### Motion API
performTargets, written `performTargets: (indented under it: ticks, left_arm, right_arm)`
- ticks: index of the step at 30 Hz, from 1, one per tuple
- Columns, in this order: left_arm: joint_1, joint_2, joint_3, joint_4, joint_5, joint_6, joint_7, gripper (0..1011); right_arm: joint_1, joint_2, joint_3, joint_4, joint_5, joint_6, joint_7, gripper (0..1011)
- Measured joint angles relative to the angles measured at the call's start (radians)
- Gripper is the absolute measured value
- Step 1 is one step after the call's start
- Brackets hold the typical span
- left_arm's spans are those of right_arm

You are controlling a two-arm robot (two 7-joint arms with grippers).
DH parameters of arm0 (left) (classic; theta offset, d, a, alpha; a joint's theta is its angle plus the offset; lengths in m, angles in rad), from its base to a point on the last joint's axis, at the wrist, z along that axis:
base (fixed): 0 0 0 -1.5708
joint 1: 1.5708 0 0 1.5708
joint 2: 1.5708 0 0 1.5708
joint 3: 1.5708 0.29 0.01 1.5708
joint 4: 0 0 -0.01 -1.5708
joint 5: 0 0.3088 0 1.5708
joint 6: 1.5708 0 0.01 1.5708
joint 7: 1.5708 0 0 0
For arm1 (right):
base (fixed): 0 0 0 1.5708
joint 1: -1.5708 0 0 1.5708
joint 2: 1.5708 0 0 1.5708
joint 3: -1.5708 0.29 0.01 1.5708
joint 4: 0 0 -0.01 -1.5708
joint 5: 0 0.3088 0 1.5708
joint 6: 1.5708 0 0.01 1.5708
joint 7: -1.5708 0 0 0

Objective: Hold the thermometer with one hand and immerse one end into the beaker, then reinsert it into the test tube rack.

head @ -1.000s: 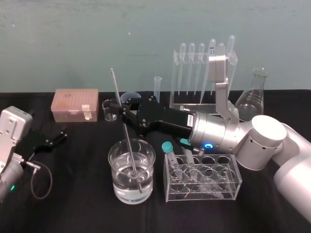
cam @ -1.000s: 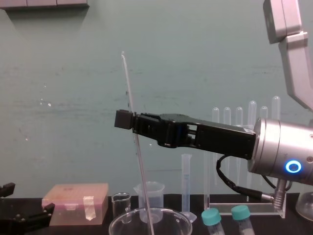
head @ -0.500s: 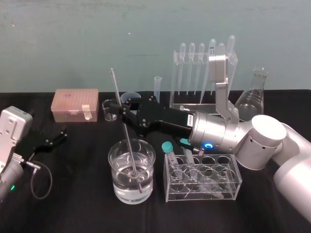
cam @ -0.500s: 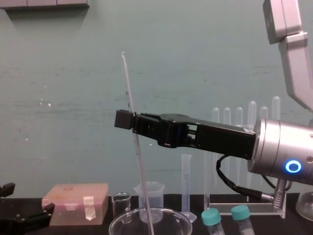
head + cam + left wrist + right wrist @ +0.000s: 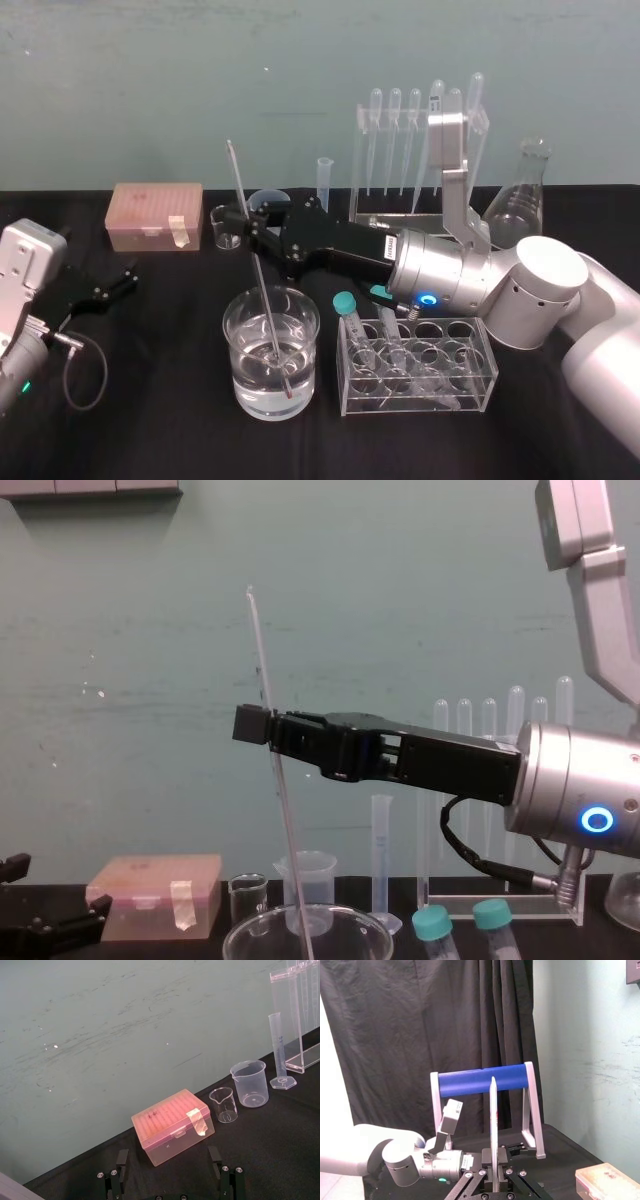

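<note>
A black cloth covers the table [image 5: 160,420], with a pale green wall [image 5: 150,80] close behind it; the right wrist view looks the other way across the room to black curtains [image 5: 395,1035] and a blue roller on a white stand [image 5: 482,1080]. The thermometer [image 5: 258,280] is a very long, thin clear glass rod with a small red tip, taller than anything near it. Its lower end is sunk in the water of the beaker [image 5: 240,375], a wide clear glass vessel at the front of the table, and the red tip lies near the bottom. The rod is steep but not upright: its long axis leans so that the top end points up and toward the robot's left, while the tip sits lower and to the right. The right gripper [image 5: 250,232] reaches across from the right above the beaker, its fingers pinched on the rod about a third of the way down from the top. The pipette rack [image 5: 358,160], a tall clear acrylic frame hung with pipettes [image 5: 395,140], stands by the wall behind that arm. The left gripper [image 5: 110,285] rests low on the cloth at the left, its fingers [image 5: 120,1165] spread wide, facing a pink lidded box [image 5: 172,1125].
</note>
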Motion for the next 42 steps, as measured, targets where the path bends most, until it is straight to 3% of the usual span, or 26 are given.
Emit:
performTargets:
  ticks: [9, 15, 21, 23, 28, 33, 38, 42]
  left_arm:
    - [0.0, 0.0, 0.0, 0.0, 0.0, 0.0, 0.0, 1008]
    - [0.0, 0.0, 0.0, 0.0, 0.0, 0.0, 0.0, 1008]
    - [0.0, 0.0, 0.0, 0.0, 0.0, 0.0, 0.0, 1008]
    - [0.0, 0.0, 0.0, 0.0, 0.0, 0.0, 0.0, 1008]
    - [0.0, 0.0, 0.0, 0.0, 0.0, 0.0, 0.0, 1008]
    - [0.0, 0.0, 0.0, 0.0, 0.0, 0.0, 0.0, 1008]
    - [0.0, 0.0, 0.0, 0.0, 0.0, 0.0, 0.0, 1008]
    - [0.0, 0.0, 0.0, 0.0, 0.0, 0.0, 0.0, 1008]
  right_arm:
    - [0.0, 0.006, 0.01, -0.02, 0.019, 0.013, 0.0, 56]
    - [0.028, 0.025, 0.047, -0.088, 0.084, 0.045, 0.014, 56]
    - [0.065, 0.042, 0.098, -0.15, 0.138, 0.04, 0.017, 56]
    - [0.086, 0.053, 0.135, -0.171, 0.144, 0.008, -0.017, 56]
    - [0.09, 0.087, 0.185, -0.182, 0.118, -0.031, -0.104, 56]
    - [0.04, 0.142, 0.227, -0.204, 0.084, -0.033, -0.188, 56]
    - [-0.072, 0.222, 0.279, -0.275, 0.08, -0.007, -0.246, 56]
    - [-0.151, 0.263, 0.307, -0.329, 0.095, 0.01, -0.261, 56]
